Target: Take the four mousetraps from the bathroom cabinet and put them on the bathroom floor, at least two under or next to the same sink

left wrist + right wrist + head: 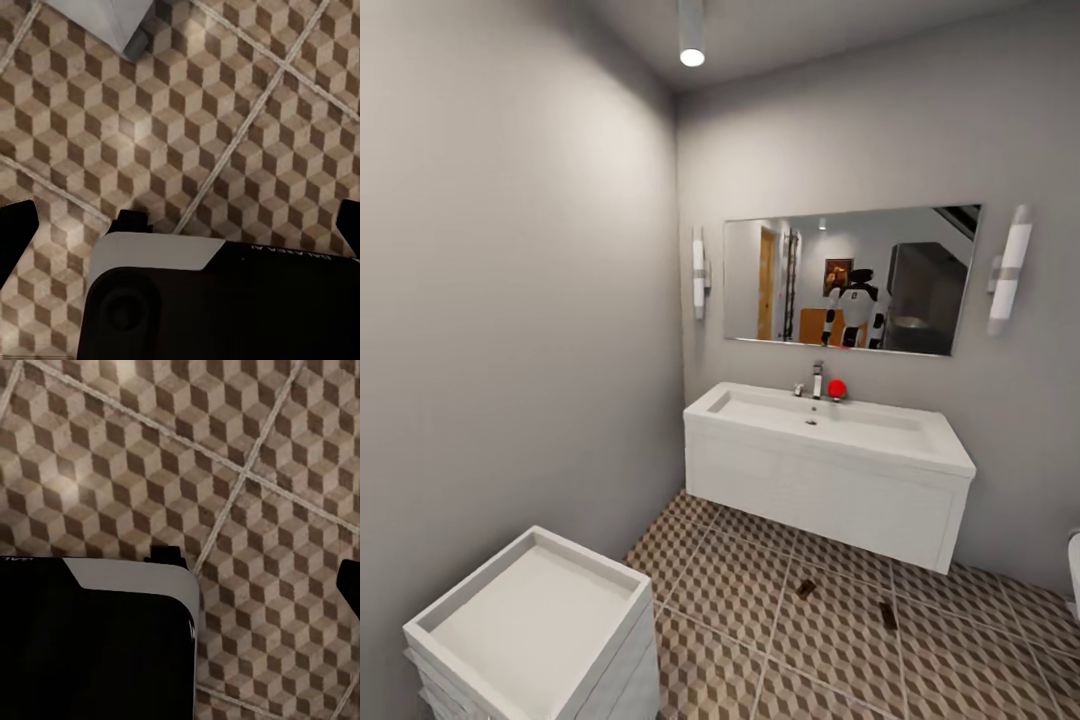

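Basically mid-task, robot in transit inside the bathroom. Head view faced the sink (830,425): white basin on a wall-hung white vanity, chrome tap, small red object (837,389) beside the tap, mirror (850,280) above. Two mousetraps (806,589) already lay on the bathroom floor (760,610), just in front of the vanity's lower edge, the second one (888,616) a bit further right; both small dark-brown slabs, near each other but apart. So the "two beside the sink" condition looked met, judging by position only

A white open-top unit (540,620) stood at lower left of the head view

Left wrist view looked straight down at cube-pattern tiles; left hand (180,225) showed dark fingertips at both edges of the frame, so wide apart, nothing between them. Right hand (247,577): one dark fingertip at one edge, the other side hidden behind the arm housing, so I couldn't tell its spread; no trap visible in it

Likely step: going back for the remaining two traps. Next move calls for turning the base toward the cabinet, then a careful pinch on a small flat board
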You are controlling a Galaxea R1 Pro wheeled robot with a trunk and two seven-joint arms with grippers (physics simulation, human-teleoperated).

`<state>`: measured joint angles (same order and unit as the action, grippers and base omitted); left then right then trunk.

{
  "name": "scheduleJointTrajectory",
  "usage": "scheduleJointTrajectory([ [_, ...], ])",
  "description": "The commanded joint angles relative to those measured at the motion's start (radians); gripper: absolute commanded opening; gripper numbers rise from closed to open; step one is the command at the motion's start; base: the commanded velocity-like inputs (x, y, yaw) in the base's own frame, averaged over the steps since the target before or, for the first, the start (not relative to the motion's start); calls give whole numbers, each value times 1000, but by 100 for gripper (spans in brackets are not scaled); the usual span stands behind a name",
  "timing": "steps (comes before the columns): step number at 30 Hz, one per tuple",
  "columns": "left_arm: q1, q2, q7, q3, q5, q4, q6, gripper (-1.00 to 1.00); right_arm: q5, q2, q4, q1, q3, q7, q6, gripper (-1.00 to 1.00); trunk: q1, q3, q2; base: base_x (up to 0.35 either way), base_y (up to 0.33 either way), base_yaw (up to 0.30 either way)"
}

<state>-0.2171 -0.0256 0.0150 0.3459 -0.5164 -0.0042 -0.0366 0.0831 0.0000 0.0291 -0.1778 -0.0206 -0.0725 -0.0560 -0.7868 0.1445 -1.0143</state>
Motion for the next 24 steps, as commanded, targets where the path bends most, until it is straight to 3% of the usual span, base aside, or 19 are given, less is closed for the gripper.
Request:
scheduleJointTrajectory([
  [1, 0, 0, 1, 8, -8, 1, -3, 100, 9, 0, 3, -1, -3, -4, -5, 100, 0, 1, -1, 0, 0, 276],
  [24, 2, 0, 0, 8, -8, 1, -3, 100, 9, 0, 3, -2, -2, -4, -4, 100, 0, 1, -1, 0, 0, 276],
])
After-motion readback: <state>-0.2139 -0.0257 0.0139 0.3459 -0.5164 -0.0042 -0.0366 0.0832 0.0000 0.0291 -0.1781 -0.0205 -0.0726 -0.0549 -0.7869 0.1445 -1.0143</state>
